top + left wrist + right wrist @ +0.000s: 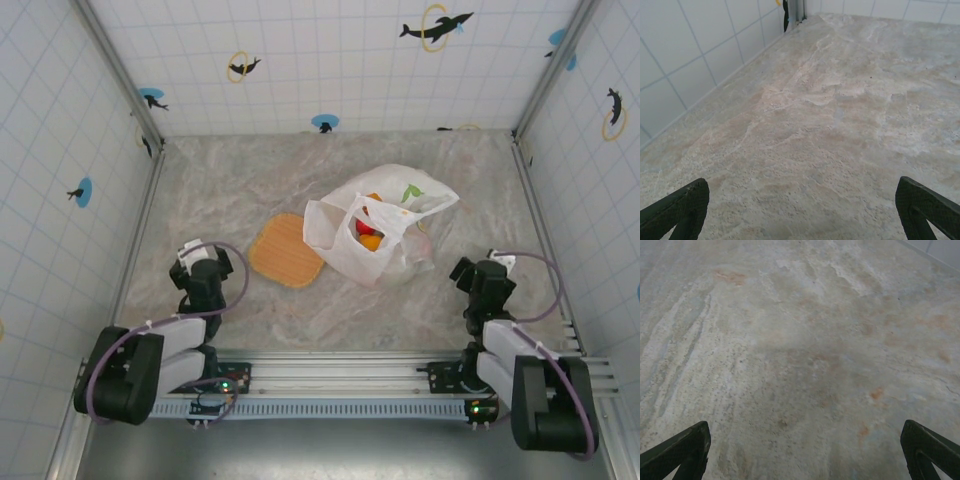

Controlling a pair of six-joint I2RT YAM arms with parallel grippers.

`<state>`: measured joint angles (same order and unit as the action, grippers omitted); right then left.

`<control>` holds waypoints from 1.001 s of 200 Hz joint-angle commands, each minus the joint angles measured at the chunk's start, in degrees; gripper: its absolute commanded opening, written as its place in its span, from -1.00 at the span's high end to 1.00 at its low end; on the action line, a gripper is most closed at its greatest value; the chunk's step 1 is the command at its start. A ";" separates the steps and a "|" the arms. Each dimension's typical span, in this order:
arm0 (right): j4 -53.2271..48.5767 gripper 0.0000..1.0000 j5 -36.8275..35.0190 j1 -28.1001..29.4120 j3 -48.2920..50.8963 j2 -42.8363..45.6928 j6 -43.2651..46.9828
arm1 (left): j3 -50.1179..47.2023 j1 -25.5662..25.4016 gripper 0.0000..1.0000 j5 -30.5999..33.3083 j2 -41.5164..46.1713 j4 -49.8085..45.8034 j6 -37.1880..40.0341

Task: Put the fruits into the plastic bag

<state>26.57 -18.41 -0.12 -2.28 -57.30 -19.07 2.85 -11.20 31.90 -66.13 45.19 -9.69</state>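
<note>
Left gripper (200, 258) low at near left, jaws spread wide, nothing between them, marble table (240, 180) below. Square tan woven mat (287, 250) flat mid-table, just left of the plastic bag (340, 255). Bag crumpled right of centre, mouth open. Fruits (370, 241) inside it, orange and red ones visible. Right gripper (480, 272) near right, close to the bag, jaws wide, empty.

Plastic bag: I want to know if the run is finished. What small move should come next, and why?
Probably none: I'd leave both arms parked. Red and orange fruits sit inside the plastic bag, the woven mat beside it is bare, and I see no fruit loose on the table. The left gripper and right gripper are open, holding nothing, near their bases.
</note>
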 commanded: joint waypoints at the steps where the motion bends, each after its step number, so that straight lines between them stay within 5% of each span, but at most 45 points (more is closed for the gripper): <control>1: 10.67 -1.00 0.05 0.73 1.66 -3.60 2.36 | -2.18 2.46 -0.95 -5.09 -3.99 9.54 2.73; 19: 14.67 -0.99 0.02 1.70 1.67 -6.90 3.44 | -3.92 5.19 -0.95 -8.70 -9.50 18.81 1.95; 73: 31.99 -1.00 -2.54 3.54 5.07 -14.47 6.65 | -0.71 6.33 -0.95 -16.63 -13.28 17.83 8.11; 102: 35.57 -1.00 -1.31 3.33 5.19 -16.10 8.34 | -3.74 12.63 -0.95 -25.26 -21.58 32.55 4.22; 151: 51.07 -0.99 1.16 1.96 6.57 -26.10 10.87 | -2.99 12.69 -0.95 -26.56 -20.90 29.04 5.20; 164: 44.87 -1.00 2.74 2.64 3.75 -27.43 11.79 | -2.89 12.68 -0.95 -26.63 -20.74 28.52 5.21; 177: 53.97 -1.00 2.37 3.74 4.86 -31.60 13.89 | -2.86 12.70 -0.95 -26.63 -20.67 28.24 5.18; 191: 44.99 -0.99 2.42 3.73 2.82 -28.82 13.07 | -2.98 12.70 -0.96 -26.63 -20.67 28.48 5.14; 200: 48.94 -1.00 2.81 3.55 3.72 -30.13 13.35 | -2.82 12.69 -0.96 -26.62 -20.71 28.41 5.16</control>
<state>70.41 -16.27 3.38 -0.43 -87.13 -7.38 0.40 1.08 6.57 -86.63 71.35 -4.34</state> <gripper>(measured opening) 0.997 0.976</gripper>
